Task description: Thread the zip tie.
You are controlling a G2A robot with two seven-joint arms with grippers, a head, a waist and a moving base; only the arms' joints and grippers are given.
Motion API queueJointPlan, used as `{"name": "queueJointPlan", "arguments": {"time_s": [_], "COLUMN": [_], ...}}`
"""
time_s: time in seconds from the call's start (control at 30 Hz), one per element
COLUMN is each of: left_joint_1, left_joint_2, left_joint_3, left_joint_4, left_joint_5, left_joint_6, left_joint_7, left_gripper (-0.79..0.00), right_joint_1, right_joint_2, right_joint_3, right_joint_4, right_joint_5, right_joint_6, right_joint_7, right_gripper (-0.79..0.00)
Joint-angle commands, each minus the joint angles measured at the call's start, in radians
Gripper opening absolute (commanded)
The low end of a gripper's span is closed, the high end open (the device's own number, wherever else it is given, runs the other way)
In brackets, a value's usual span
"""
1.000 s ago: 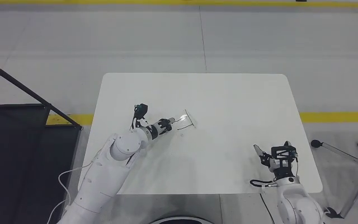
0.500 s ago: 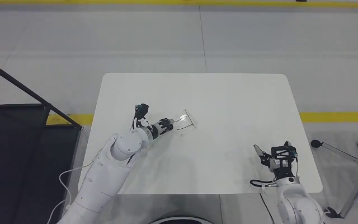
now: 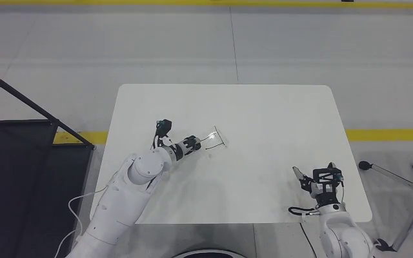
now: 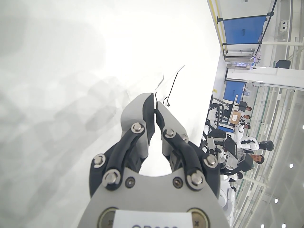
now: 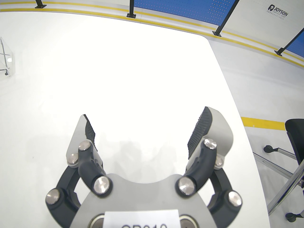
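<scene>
Left wrist view: outstretched left end effector (image 4: pixel 156 106) seemingly pinches the black zip tie by its end.

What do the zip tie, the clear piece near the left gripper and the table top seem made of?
The zip tie: thin black strip with a small head, likely matte plastic.
The clear piece, near the left gripper: see-through with bright edges, probably thin glossy plastic.
The table: smooth white, faintly reflective, perhaps laminate.
</scene>
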Motion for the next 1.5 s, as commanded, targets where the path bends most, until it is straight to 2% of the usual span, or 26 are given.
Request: {"name": "queueJointPlan", "arguments": {"time_s": [0.0,0.27,0.4,0.53,0.67,0.87,0.97,1.4,1.47], "left_joint_1": [0.003,0.045,0.087,0.159,0.222,0.271,0.310,0.322,0.319], "left_joint_2": [0.000,0.009,0.018,0.034,0.050,0.068,0.074,0.075,0.075], "left_joint_3": [-0.002,-0.030,-0.066,-0.123,-0.193,-0.286,-0.330,-0.331,-0.332], "left_joint_4": [-0.004,-0.069,-0.130,-0.212,-0.257,-0.253,-0.259,-0.259,-0.252], "left_joint_5": [0.001,0.014,0.006,0.010,-0.006,-0.123,-0.163,-0.176,-0.189], "left_joint_6": [-0.003,-0.034,-0.068,-0.139,-0.237,-0.382,-0.431,-0.441,-0.455], "left_joint_7": [0.000,-0.001,-0.023,-0.064,-0.123,-0.234,-0.239,-0.232,-0.227], "left_gripper": [-0.785,-0.785,-0.785,-0.785,-0.785,-0.785,-0.785,-0.785,-0.785], "right_joint_1": [0.000,0.000,0.000,0.000,0.000,0.000,0.000,0.000,0.012], "right_joint_2": [0.000,0.000,0.000,0.000,0.000,0.000,0.000,0.000,0.000], "right_joint_3": [0.000,0.000,0.000,0.000,0.000,0.000,0.000,0.000,-0.010], "right_joint_4": [0.000,0.000,0.000,0.000,0.000,0.000,0.000,0.000,0.002], "right_joint_5": [0.000,0.000,0.000,0.000,0.000,0.000,0.000,0.000,0.011], "right_joint_6": [0.000,0.000,0.000,0.000,0.000,0.000,0.000,0.000,-0.037], "right_joint_7": [0.000,0.000,0.000,0.000,0.000,0.000,0.000,0.000,0.034], "right_gripper": [0.000,0.000,0.000,0.000,0.000,0.000,0.000,0.000,0.000]}}
